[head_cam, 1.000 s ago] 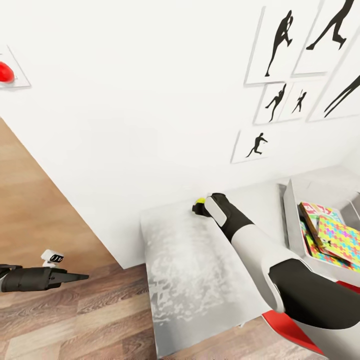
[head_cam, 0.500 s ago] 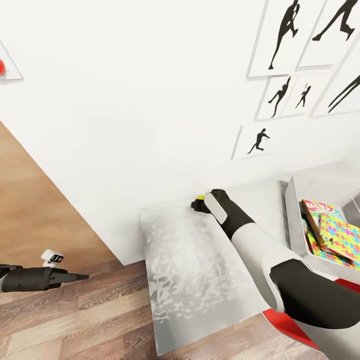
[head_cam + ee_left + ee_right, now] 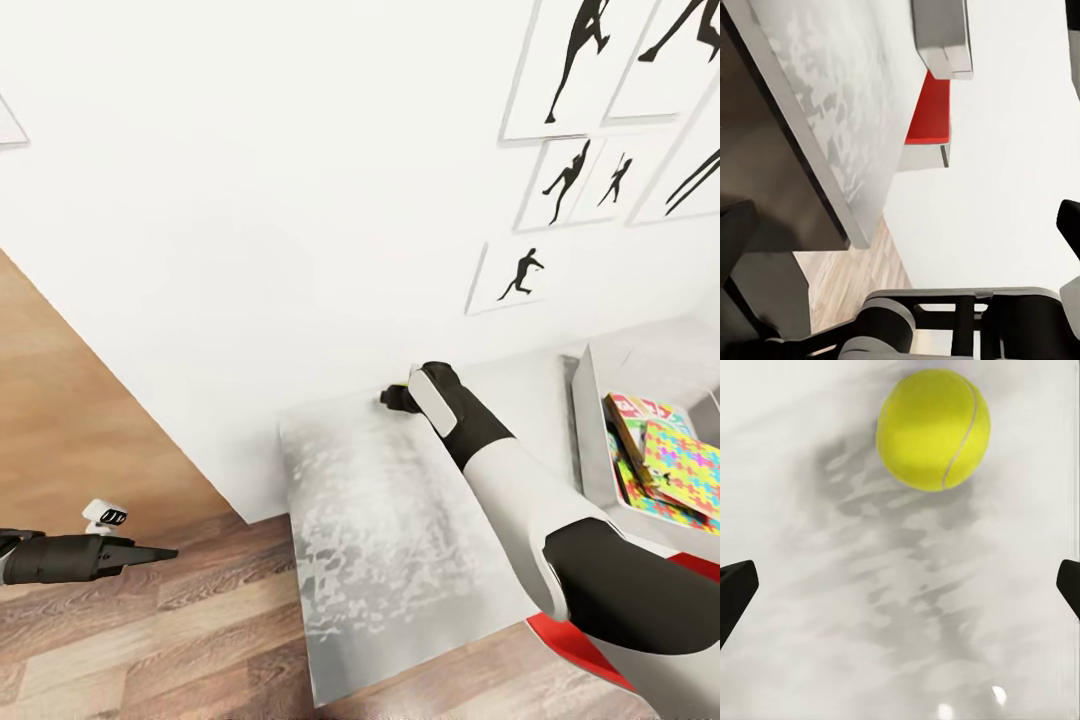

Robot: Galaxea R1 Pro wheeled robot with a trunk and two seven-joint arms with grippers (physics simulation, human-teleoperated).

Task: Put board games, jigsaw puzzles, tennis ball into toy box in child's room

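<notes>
Right end effector (image 3: 900,585), jaws spread wide and empty, hovers over the bench (image 3: 380,520) with the tennis ball (image 3: 934,429) just ahead between its fingertips; light, springy and prone to rolling, it likely wants gripping across its middle.

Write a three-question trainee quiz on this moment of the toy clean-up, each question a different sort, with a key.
1. True or false: the right gripper is shut on the tennis ball.
2. Multiple choice: the tennis ball lies on A) the bed, B) the table, C) inside the toy box.
3. Short answer: which colourful flat things already lie in the toy box?

Key
1. False: the right wrist view shows both fingertips wide apart, with the ball ahead of them on the tabletop, not between them.
2. B: it lies on the mottled top, near the wall.
3. A jigsaw puzzle lying over a board game.
</notes>
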